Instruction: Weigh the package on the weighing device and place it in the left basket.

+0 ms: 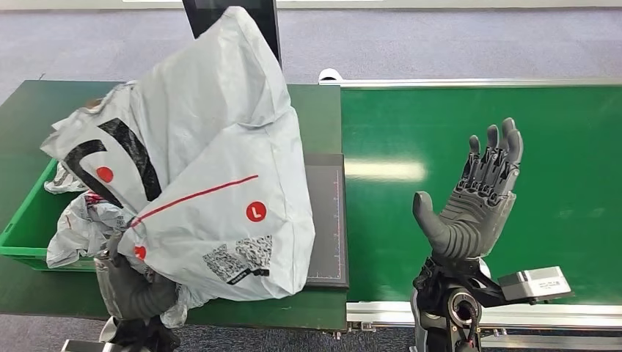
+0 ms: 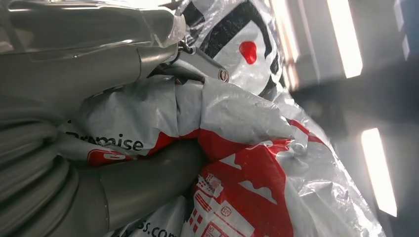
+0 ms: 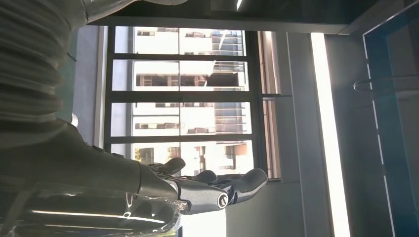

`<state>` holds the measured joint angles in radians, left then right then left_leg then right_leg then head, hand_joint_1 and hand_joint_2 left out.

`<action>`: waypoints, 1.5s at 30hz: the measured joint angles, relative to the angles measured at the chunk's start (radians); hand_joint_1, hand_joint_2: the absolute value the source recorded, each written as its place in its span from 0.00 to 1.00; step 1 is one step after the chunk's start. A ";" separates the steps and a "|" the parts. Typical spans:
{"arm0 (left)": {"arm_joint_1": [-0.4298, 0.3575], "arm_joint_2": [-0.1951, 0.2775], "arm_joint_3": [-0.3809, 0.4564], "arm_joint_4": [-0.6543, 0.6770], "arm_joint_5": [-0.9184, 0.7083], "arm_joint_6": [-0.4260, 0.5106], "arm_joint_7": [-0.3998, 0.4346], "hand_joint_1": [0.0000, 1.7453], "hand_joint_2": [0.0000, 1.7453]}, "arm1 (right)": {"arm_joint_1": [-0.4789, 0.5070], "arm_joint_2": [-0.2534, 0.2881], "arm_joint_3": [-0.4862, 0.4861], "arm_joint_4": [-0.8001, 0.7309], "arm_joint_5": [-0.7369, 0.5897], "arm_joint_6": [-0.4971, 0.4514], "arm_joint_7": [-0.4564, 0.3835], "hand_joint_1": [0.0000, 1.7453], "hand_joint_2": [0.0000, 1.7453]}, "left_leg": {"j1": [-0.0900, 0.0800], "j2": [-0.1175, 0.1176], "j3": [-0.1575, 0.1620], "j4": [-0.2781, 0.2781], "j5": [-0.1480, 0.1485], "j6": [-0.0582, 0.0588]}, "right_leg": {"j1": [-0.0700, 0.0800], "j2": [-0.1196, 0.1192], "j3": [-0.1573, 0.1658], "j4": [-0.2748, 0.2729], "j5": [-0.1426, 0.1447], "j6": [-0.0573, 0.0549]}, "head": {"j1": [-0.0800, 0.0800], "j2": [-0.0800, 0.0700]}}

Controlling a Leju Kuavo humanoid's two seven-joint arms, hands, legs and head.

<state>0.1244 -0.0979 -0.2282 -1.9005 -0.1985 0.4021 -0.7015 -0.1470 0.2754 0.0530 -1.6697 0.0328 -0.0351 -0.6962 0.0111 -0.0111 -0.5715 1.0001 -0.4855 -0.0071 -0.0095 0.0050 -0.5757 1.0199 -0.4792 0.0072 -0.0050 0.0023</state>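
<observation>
Left robot hand clenched on the lower edge of the grey package, bag plastic bunched between thumb and fingers in the left wrist view. Package lifted clear and hanging in the air, draped over the dark weighing device and the near corner of the green basket. Right robot hand released, upright, fingers spread, grasping nothing, raised above the green conveyor belt.

Step in hand, judging by the pose: carrying the package leftward to the basket. Best done by keeping the grip firm on the gathered plastic, since the film looks slippery and slack; lifting high enough for the trailing corner to clear the basket's near wall; releasing only once the bulk hangs over the opening.

Basket already holding other crumpled grey bags, so little room left; overhang and sliding off onto the bench a likely risk. Dark upright panel behind the package, well clear of the path.
</observation>
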 joint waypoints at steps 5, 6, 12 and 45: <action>-0.071 0.015 0.104 0.020 0.080 0.089 0.001 1.00 1.00 | 0.023 0.000 -0.004 -0.005 0.003 -0.007 0.000 0.00 1.00 | 0.000 0.000 0.000 0.000 0.000 0.000 | 0.000 0.000 0.000 0.000 0.000 0.000 | 0.000 0.000; -0.100 0.017 0.142 0.046 0.079 0.099 0.001 1.00 1.00 | 0.025 0.000 -0.005 -0.006 0.004 -0.009 0.000 0.00 1.00 | 0.000 0.000 0.000 0.000 0.000 0.000 | 0.000 0.000 0.000 0.000 0.000 0.000 | 0.000 0.000; -0.383 0.062 0.393 0.461 -0.189 0.179 0.081 1.00 1.00 | 0.025 0.000 -0.007 -0.005 0.008 0.007 0.000 0.00 1.00 | 0.000 0.001 0.001 0.000 0.003 -0.001 | 0.000 0.000 0.001 0.001 0.003 -0.003 | 0.000 0.000; -0.953 0.214 0.851 1.498 -1.198 0.092 0.742 1.00 1.00 | 0.006 0.004 -0.053 0.042 0.036 0.109 0.000 0.00 1.00 | 0.001 -0.002 0.005 -0.001 0.009 -0.004 | 0.001 -0.002 0.006 0.003 0.006 -0.006 | 0.000 0.000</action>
<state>-0.8282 0.1165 0.6227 -0.4027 -1.3969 0.4938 0.0400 -0.1413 0.2790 0.0002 -1.6278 0.0688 0.0742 -0.6962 0.0122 -0.0127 -0.5661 0.9993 -0.4770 -0.0113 -0.0085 0.0025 -0.5702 1.0228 -0.4733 0.0011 -0.0049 0.0023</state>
